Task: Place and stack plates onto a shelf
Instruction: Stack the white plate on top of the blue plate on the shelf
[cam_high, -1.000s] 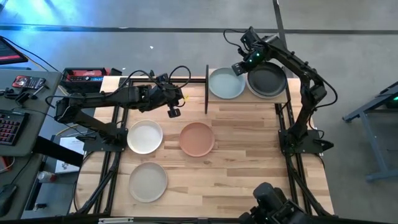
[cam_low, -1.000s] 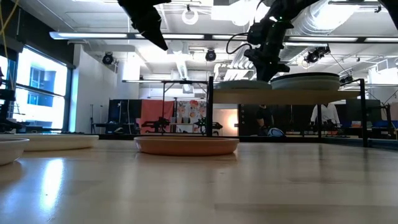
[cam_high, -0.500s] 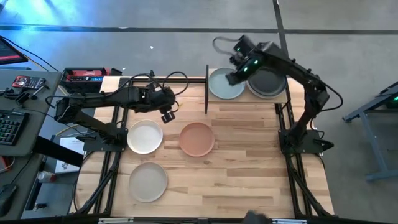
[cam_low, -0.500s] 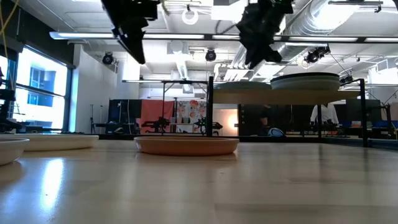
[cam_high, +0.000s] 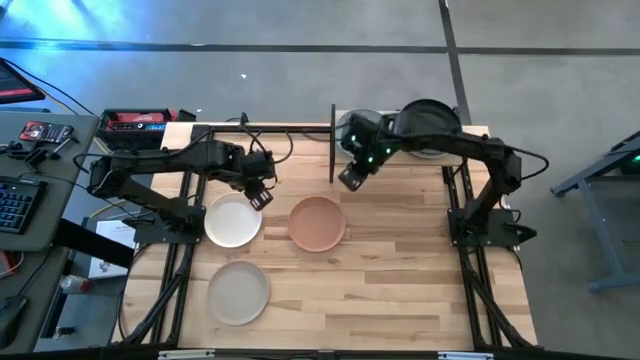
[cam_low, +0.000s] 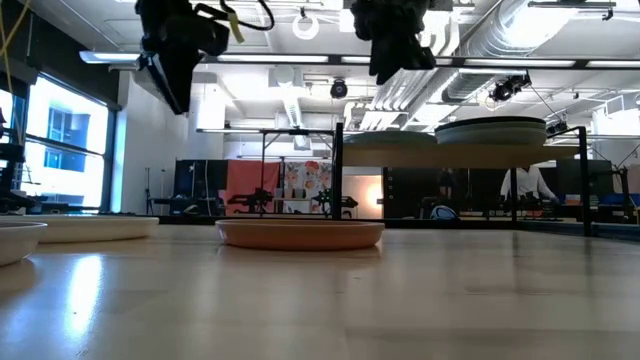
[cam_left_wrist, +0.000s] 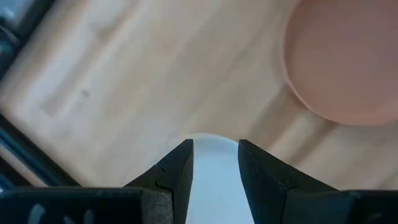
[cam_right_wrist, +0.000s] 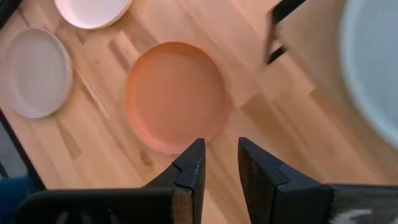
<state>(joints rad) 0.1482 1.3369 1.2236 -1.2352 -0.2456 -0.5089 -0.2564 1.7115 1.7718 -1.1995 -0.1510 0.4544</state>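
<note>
My right gripper (cam_high: 349, 178) hung empty, fingers slightly parted, with the terracotta plate (cam_high: 317, 223) on the table just below and ahead of it. Behind it sat the shelf (cam_high: 470, 136), holding the teal plate (cam_right_wrist: 373, 68) and black plate (cam_high: 428, 120). My left gripper (cam_high: 258, 195) hovered, narrowly parted and empty, over the white plate's (cam_high: 233, 220) edge.

Both arms are matt black, built of slim tube segments joined by thicker rounded joints, and each rises from a black frame. Thin black cables loop loosely along the left arm near its tool (cam_high: 258, 192). The right arm carries small green lights just behind its tool (cam_high: 350, 176). Each tool ends in two dark, flat, wedge-shaped fingers (cam_left_wrist: 177, 171) with angular stepped inner faces and pale worn edges (cam_right_wrist: 190, 171).
</note>
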